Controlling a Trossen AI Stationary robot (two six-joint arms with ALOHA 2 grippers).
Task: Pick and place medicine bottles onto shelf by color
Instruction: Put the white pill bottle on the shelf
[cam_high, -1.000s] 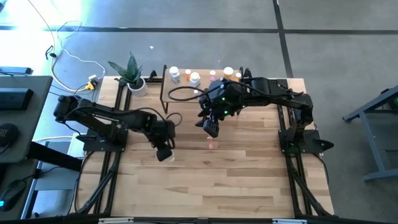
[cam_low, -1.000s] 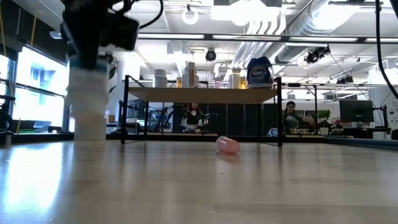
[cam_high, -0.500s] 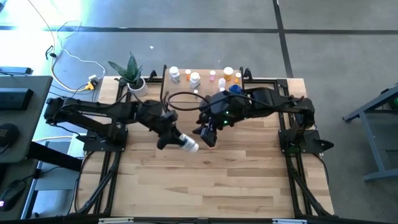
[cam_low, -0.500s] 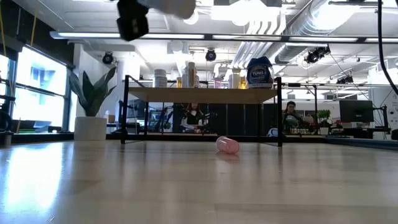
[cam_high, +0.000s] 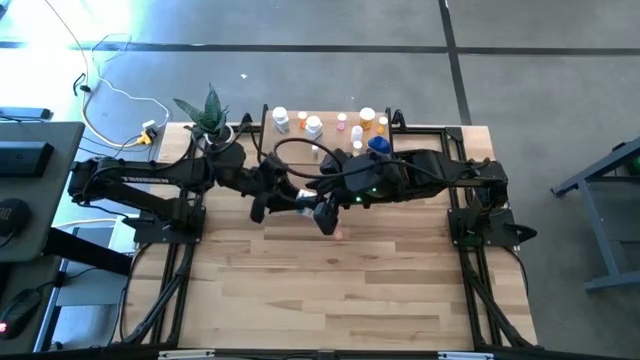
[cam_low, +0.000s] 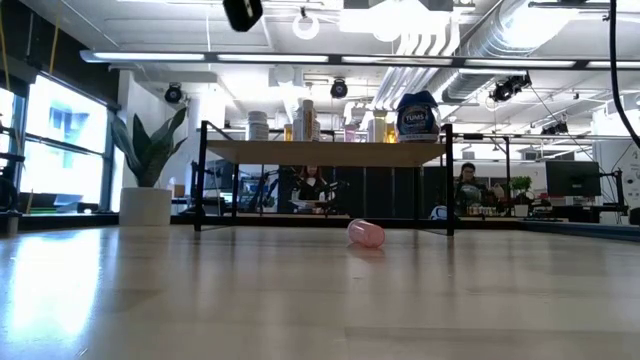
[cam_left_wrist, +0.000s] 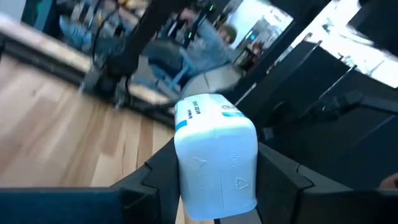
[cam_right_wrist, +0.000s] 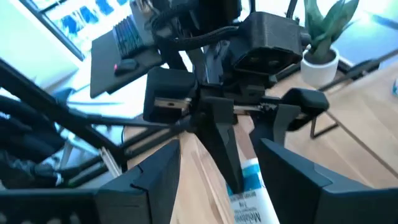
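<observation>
A white bottle (cam_left_wrist: 215, 162) with a blue band and blue print. A pink bottle (cam_low: 366, 233) on the pale striped wood surface (cam_low: 300, 290). Green plant (cam_low: 150, 148), white pot (cam_low: 145, 205).

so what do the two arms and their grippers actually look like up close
Both arms are matte black with boxy jointed links. The left gripper has two flat, angular black fingers; the right gripper has the same. A black cable loops over the left arm, and green lights glow on the right arm.
</observation>
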